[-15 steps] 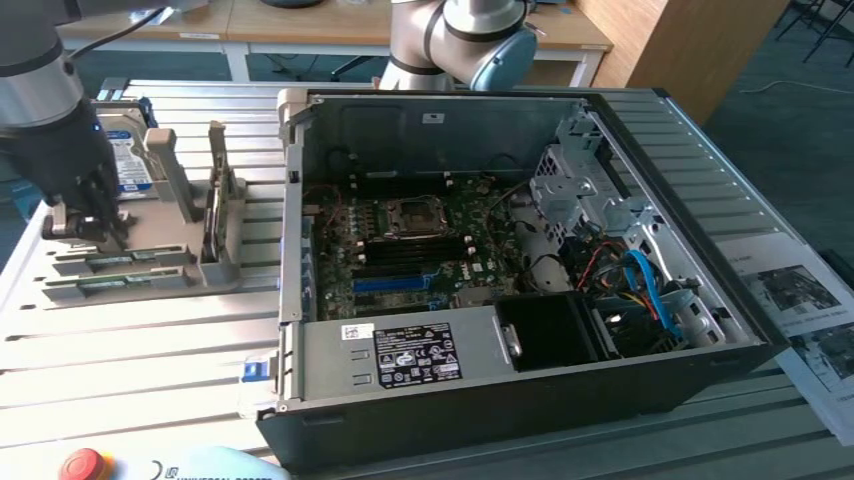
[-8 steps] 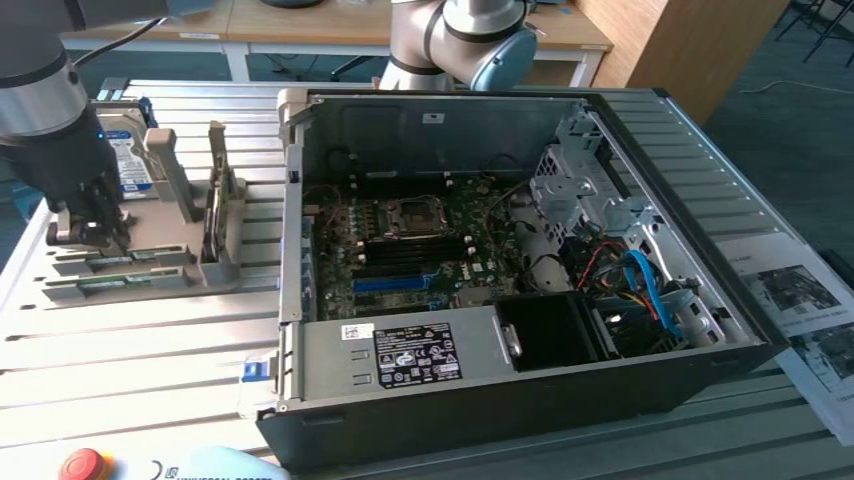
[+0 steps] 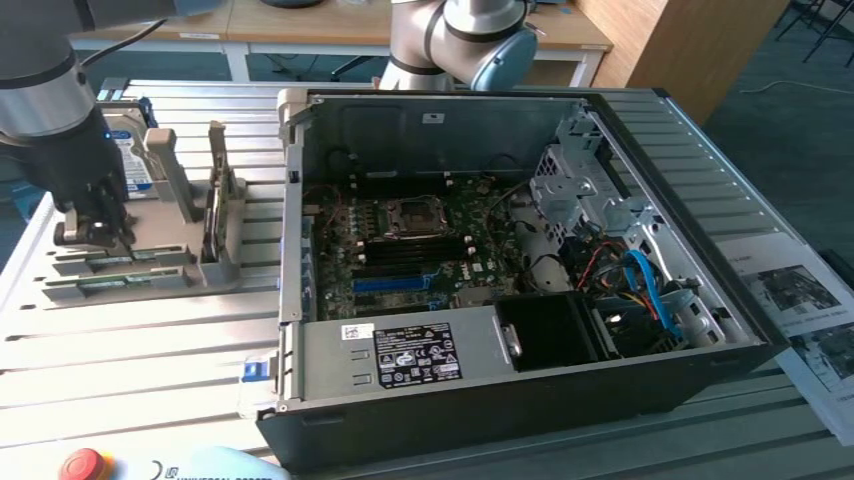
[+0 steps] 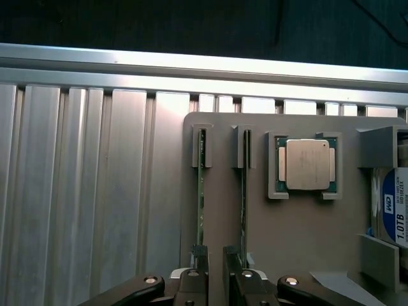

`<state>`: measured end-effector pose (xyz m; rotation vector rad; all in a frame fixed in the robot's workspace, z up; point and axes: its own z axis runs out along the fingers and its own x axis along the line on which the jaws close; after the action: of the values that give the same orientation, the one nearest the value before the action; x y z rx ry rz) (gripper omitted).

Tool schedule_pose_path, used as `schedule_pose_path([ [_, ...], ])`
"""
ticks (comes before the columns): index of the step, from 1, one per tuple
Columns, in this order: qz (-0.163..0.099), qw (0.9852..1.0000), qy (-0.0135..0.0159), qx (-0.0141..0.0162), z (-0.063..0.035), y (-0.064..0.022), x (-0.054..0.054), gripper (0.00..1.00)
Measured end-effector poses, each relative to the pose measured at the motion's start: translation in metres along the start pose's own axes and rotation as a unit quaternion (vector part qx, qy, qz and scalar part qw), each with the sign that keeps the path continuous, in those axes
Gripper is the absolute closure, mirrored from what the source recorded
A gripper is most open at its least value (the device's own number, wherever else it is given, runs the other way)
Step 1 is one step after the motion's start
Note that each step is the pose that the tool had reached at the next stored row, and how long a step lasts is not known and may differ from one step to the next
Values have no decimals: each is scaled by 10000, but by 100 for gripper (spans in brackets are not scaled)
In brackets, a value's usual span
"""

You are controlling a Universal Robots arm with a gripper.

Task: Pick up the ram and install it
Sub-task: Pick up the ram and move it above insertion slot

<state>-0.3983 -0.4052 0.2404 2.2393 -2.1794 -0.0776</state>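
Two ram sticks stand on edge in a grey holder [image 4: 293,236], one ram [image 4: 201,191] beside the other [image 4: 243,204]. In the exterior view the ram sticks [image 3: 114,260] lie in the holder [image 3: 147,270] at that view's left. My gripper [image 4: 215,255] hangs just above the near ends of the sticks, open, with an empty gap between its fingertips [image 4: 199,254]. The same gripper [image 3: 87,230] sits low over the holder's end. The open computer case [image 3: 667,385] shows the motherboard [image 3: 441,250] with its blue slot [image 3: 394,284].
A processor [image 4: 306,164] rests in a pocket of the holder. A hard drive [image 4: 396,213] with a blue-white label stands on edge beside it. Everything sits on a ribbed aluminium table [image 3: 134,370]. A red stop button [image 3: 83,465] and papers [image 3: 801,295] lie near the edges.
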Motion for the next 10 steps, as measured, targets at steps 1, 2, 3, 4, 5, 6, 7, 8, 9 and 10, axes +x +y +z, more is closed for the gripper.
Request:
schedule_pose_path([
  [1, 0, 10000, 0, 0, 0, -12, 1, 76],
  [2, 0, 10000, 0, 0, -1, -23, 2, 76],
  [3, 0, 10000, 0, 0, -2, -31, 3, 76],
  [4, 0, 10000, 0, 0, -2, -31, 3, 76],
  [5, 0, 10000, 0, -1, -2, -31, 3, 76],
  [6, 0, 10000, 0, 0, -2, -31, 3, 76],
  [7, 0, 10000, 0, -1, -2, -31, 3, 76],
  [8, 0, 10000, 1, -1, -1, -32, 6, 76],
  [9, 0, 10000, 0, -1, -1, -32, 14, 76],
  [10, 0, 10000, 0, -1, 0, -31, 23, 76],
])
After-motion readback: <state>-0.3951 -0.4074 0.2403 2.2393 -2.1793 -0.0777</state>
